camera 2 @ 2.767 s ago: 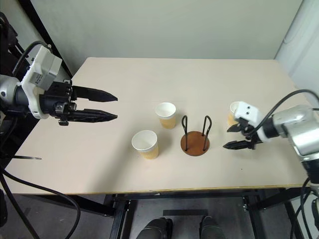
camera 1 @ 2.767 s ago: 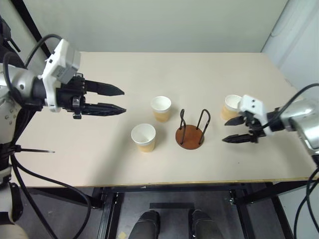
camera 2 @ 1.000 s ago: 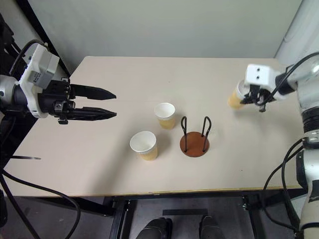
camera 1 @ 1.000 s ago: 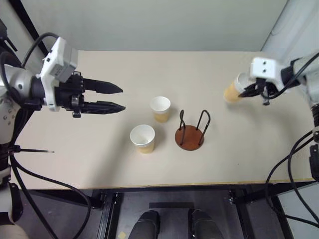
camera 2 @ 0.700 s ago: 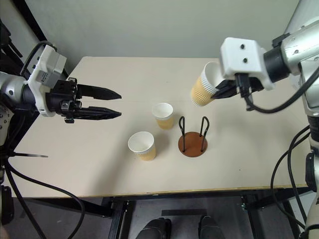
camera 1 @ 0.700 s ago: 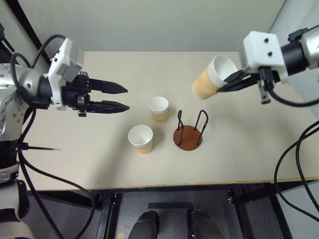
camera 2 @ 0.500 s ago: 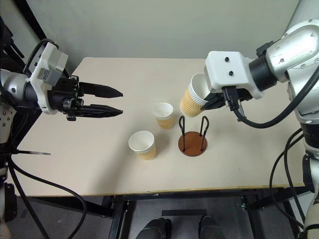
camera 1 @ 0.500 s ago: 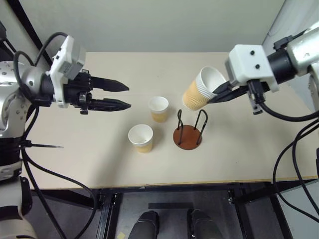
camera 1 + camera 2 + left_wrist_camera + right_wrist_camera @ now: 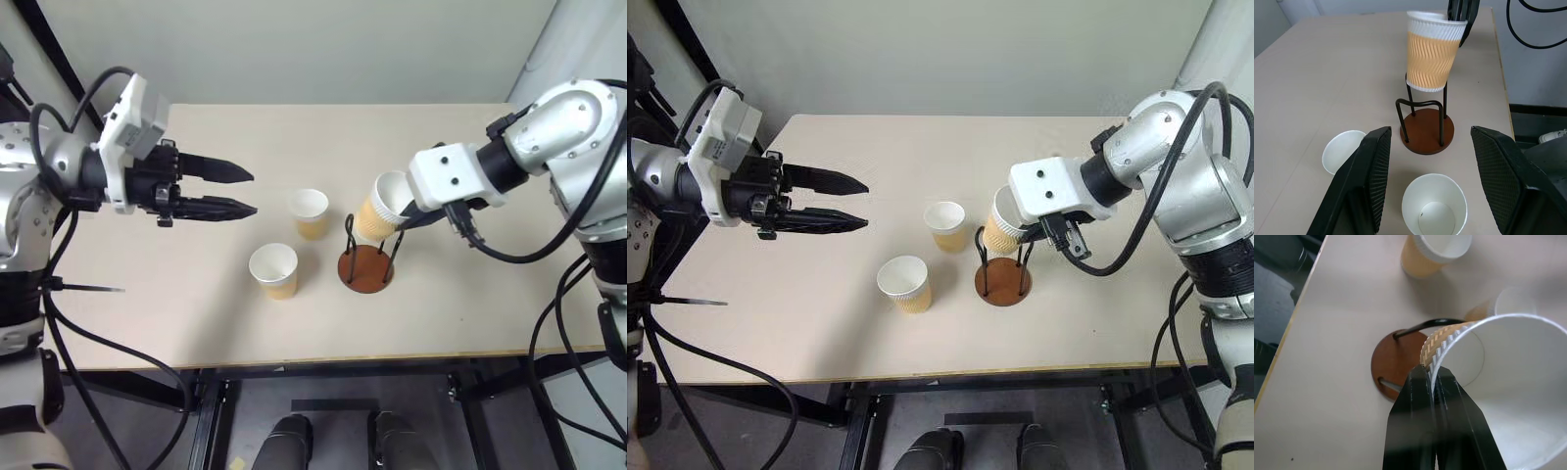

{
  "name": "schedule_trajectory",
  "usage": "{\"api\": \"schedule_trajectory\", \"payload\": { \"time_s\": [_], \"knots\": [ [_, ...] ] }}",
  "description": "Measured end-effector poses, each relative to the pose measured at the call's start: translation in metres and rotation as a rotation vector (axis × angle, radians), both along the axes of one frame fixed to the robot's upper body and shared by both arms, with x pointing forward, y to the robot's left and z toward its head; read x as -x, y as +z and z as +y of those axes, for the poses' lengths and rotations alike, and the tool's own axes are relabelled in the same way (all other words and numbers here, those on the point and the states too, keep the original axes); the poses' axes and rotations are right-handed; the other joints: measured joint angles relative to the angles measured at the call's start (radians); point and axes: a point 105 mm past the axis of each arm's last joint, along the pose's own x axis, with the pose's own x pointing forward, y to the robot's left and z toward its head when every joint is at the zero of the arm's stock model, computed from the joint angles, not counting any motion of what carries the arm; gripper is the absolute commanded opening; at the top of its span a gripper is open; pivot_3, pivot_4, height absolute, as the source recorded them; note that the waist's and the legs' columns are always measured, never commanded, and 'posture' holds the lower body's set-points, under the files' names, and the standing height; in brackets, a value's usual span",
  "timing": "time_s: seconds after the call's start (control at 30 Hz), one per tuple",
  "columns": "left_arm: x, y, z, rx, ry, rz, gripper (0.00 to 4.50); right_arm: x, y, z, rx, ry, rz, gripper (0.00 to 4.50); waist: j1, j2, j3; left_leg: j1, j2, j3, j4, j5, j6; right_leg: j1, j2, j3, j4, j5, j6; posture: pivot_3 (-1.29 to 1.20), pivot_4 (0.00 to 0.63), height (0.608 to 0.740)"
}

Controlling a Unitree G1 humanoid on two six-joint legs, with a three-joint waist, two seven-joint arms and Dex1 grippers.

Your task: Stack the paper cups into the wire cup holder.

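Pinching the rim of one paper cup (image 9: 380, 210), right gripper (image 9: 1434, 382) fingers (image 9: 1418, 396) closed on the wall, one inside and one outside. Cup tilted, raised off the tabletop (image 9: 470, 304), its bottom just above the two black wire loops of the wire cup holder (image 9: 365, 266), not yet down between them. Holder's brown disc base standing near the middle of the tabletop, well back from the front edge. Second cup (image 9: 310, 212) upright just beside the holder on its left; third cup (image 9: 273, 269) upright nearer the front edge, apart from both. Left gripper (image 9: 235, 191) hanging above the tabletop's left side, fingers (image 9: 1370, 181) spread apart and holding nothing, well apart from the cups. Bare surface along the front edge and over the far half.
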Motion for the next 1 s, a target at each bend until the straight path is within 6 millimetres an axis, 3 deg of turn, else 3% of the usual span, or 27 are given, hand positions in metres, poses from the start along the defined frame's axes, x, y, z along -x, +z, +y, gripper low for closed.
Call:
{"api": "schedule_trajectory", "payload": {
  "time_s": [0.47, 0.57, 0.77, 1.0],
  "knots": [
    [0.001, 0.001, 0.002, -0.003, 0.011, -0.006, 2.78, -0.016, -0.020, 0.002, 0.096, 0.051, -0.057, 0.02, -0.002, 0.000, 0.000, 0.000, 0.000, 0.000, 0.000, 0.000, 0.000, 0.000, 0.000, 0.000, 0.000, 0.000, 0.000, 0.00, 0.150, 0.740],
    [0.001, 0.001, 0.002, -0.004, 0.012, -0.008, 2.78, -0.022, -0.026, 0.006, 0.107, 0.055, -0.067, 0.62, -0.003, 0.000, 0.000, 0.000, 0.000, 0.000, 0.000, 0.000, 0.000, 0.000, 0.000, 0.000, 0.000, 0.000, -0.001, 0.00, 0.150, 0.740],
    [0.001, 0.001, 0.002, -0.007, 0.021, -0.013, 2.78, -0.025, -0.028, 0.011, 0.100, 0.059, -0.074, 2.62, -0.003, 0.000, 0.000, 0.000, 0.000, 0.000, 0.000, 0.000, 0.000, 0.000, 0.000, 0.000, 0.000, 0.000, -0.001, 0.00, 0.150, 0.740],
    [0.001, 0.001, 0.003, -0.008, 0.024, -0.015, 2.78, -0.026, -0.025, 0.023, 0.020, 0.055, -0.063, 2.62, -0.003, 0.000, 0.000, 0.000, 0.000, 0.000, 0.000, 0.000, 0.000, 0.000, 0.000, 0.000, 0.000, 0.001, -0.001, 0.00, 0.150, 0.740]
  ]
}}
